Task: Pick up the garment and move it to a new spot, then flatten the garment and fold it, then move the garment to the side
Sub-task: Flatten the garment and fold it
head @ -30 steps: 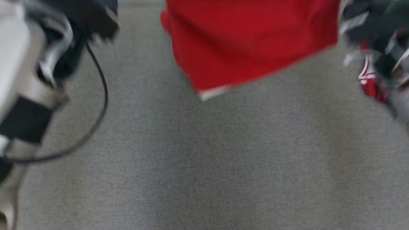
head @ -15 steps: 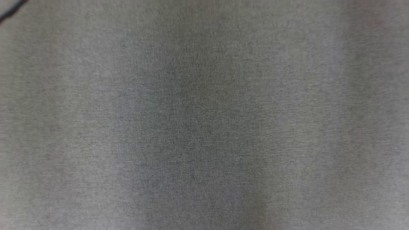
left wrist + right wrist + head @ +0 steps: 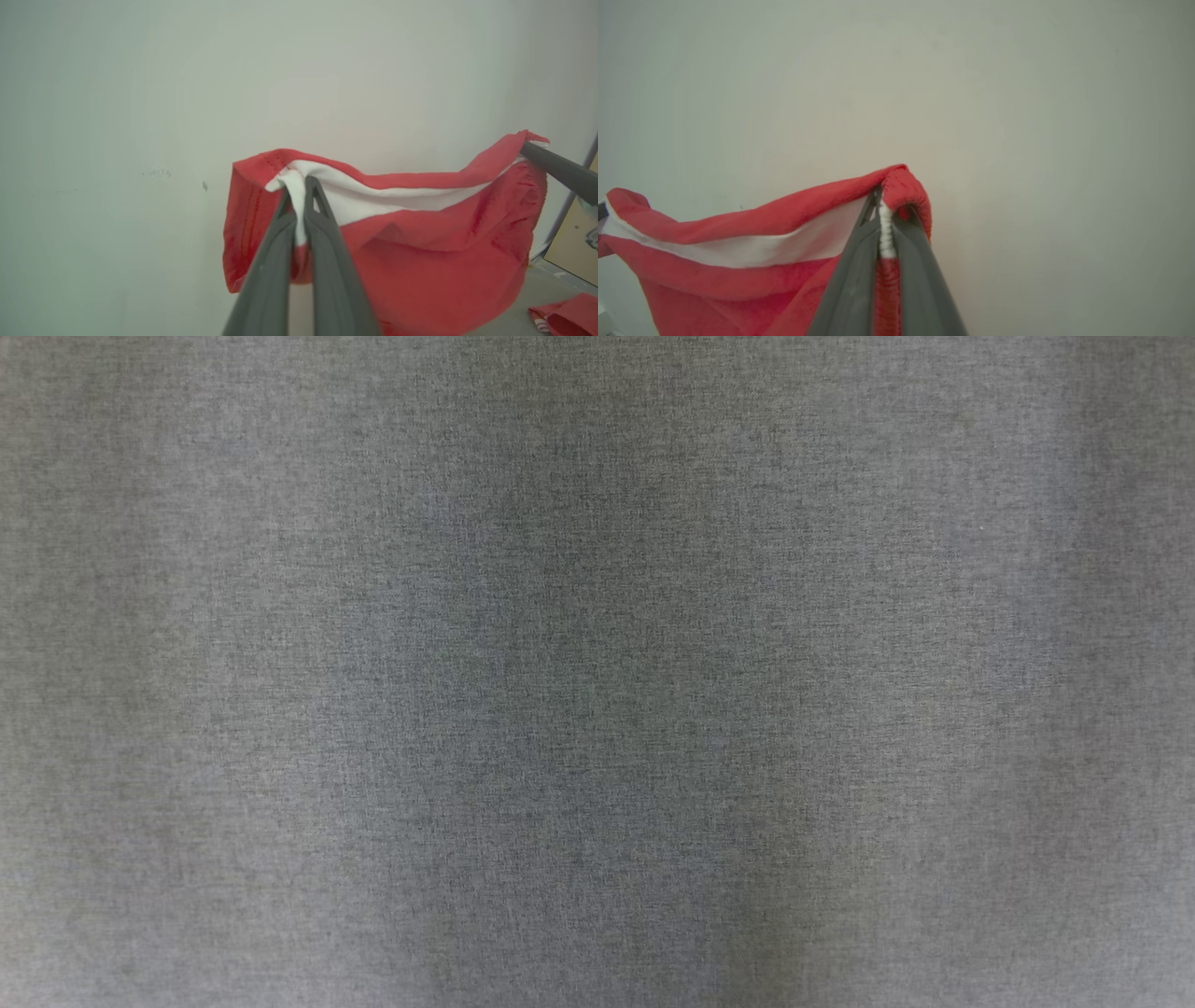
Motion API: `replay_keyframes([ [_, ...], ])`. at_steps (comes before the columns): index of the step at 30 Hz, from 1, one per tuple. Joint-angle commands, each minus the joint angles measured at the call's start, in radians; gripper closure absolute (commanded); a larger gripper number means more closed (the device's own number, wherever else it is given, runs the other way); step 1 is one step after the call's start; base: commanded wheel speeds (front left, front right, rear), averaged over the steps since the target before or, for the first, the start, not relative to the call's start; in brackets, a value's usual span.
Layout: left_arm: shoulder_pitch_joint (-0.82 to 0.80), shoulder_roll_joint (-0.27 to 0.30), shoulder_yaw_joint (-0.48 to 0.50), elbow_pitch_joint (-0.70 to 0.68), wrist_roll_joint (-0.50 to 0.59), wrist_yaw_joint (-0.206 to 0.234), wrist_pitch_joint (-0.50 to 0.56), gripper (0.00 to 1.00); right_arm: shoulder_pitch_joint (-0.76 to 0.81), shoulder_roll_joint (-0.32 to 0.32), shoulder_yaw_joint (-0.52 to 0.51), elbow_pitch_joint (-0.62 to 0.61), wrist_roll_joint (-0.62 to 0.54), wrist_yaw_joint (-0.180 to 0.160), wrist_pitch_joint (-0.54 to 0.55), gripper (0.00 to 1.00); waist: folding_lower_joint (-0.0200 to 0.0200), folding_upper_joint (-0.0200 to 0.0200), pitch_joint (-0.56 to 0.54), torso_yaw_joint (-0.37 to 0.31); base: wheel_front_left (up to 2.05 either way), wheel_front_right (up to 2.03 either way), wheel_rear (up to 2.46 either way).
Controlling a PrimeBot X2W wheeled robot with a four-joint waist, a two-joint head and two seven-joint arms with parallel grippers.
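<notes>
The garment [image 3: 420, 252] is red with a white band along its upper edge, and it hangs stretched in the air between my two grippers. In the left wrist view, my left gripper [image 3: 299, 186] is shut on one corner of the white band. At that view's right edge, a finger [image 3: 560, 170] of my right gripper pinches the far corner. In the right wrist view, my right gripper [image 3: 887, 196] is shut on a bunched corner of the garment [image 3: 714, 224], which sags away to the left.
A plain pale wall [image 3: 140, 93] stands behind the hanging cloth. Another red cloth piece [image 3: 565, 319] lies on the grey surface at lower right, beside a tan panel [image 3: 572, 247]. Below the head camera spreads the grey fabric surface [image 3: 597, 672].
The whole head picture has shifted, so the camera moved. The red garment and both arms, seen at its top a second ago, have passed out of it. Both grips look unchanged.
</notes>
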Motion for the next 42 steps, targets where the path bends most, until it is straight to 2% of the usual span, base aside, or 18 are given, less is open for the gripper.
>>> replay_keyframes([
  [1,0.012,0.005,-0.009,0.006,-0.011,0.002,-0.011,1.00,0.017,0.000,0.013,0.000,0.013,-0.003,-0.011,1.00,-0.0001,-0.0002,-0.005,0.000,0.00,0.00,0.00],
  [8,0.166,0.038,-0.057,-0.046,-0.074,0.002,-0.115,1.00,0.158,-0.023,0.107,-0.089,0.073,-0.003,-0.068,1.00,-0.0001,-0.0002,-0.089,-0.010,0.00,0.00,0.00],
  [13,0.372,0.087,-0.053,-0.146,-0.088,0.002,-0.156,1.00,0.361,-0.060,0.145,-0.224,0.097,-0.003,-0.090,1.00,-0.0001,-0.0002,-0.186,-0.017,0.00,0.00,0.00],
  [17,0.538,0.110,0.007,-0.234,-0.065,0.010,-0.159,1.00,0.513,-0.086,0.097,-0.323,0.073,-0.003,-0.090,1.00,-0.0001,-0.0002,-0.245,-0.019,0.00,0.00,0.00],
  [20,0.734,0.120,0.078,-0.343,-0.009,0.043,-0.158,1.00,0.694,-0.108,0.044,-0.415,0.035,-0.003,-0.090,1.00,-0.0001,-0.0002,-0.294,-0.019,0.00,0.00,0.00],
  [25,1.064,0.092,0.196,-0.513,0.088,0.082,-0.159,1.00,0.985,-0.137,-0.026,-0.549,-0.035,-0.003,-0.090,1.00,-0.0001,-0.0002,-0.364,-0.017,0.00,0.00,0.00],
  [30,1.358,0.054,0.255,-0.610,0.166,0.080,-0.159,1.00,1.244,-0.130,-0.072,-0.636,-0.054,-0.003,-0.090,1.00,-0.0001,-0.0002,-0.420,-0.027,0.00,0.00,0.00],
  [37,1.624,-0.011,0.331,-0.600,0.234,0.050,-0.159,1.00,1.506,-0.105,-0.113,-0.677,-0.080,-0.003,-0.090,1.00,-0.0001,-0.0002,-0.475,-0.034,0.00,0.00,0.00],
  [42,1.748,-0.065,0.388,-0.569,0.261,0.027,-0.159,1.00,1.663,-0.084,-0.131,-0.694,-0.104,-0.003,-0.091,1.00,-0.0001,-0.0002,-0.512,-0.026,0.00,0.00,0.00],
])
